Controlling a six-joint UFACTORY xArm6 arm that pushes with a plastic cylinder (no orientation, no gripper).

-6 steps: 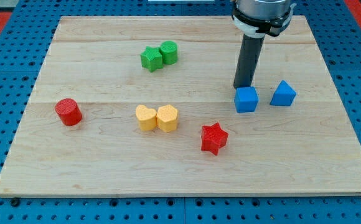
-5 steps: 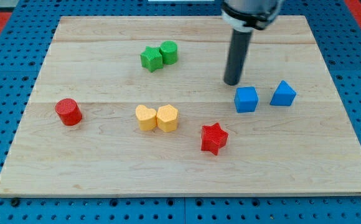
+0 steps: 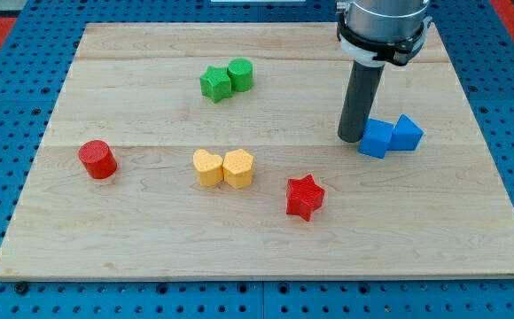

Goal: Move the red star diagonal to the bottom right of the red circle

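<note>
The red star (image 3: 305, 196) lies right of the board's middle, toward the view's bottom. The red circle (image 3: 97, 159) sits far off at the view's left. My tip (image 3: 352, 138) is down on the board above and to the right of the red star, touching the left side of a blue cube (image 3: 377, 138). The cube is pressed against a second blue block (image 3: 407, 132) on its right.
A yellow heart (image 3: 207, 167) and a yellow hexagon (image 3: 238, 167) sit side by side between the red circle and the red star. A green star (image 3: 214, 83) and a green cylinder (image 3: 240, 73) touch near the view's top.
My tip swung left, then came back right and down, pushing the blue cube to the right until it met the other blue block. The red star and red circle have not moved.
</note>
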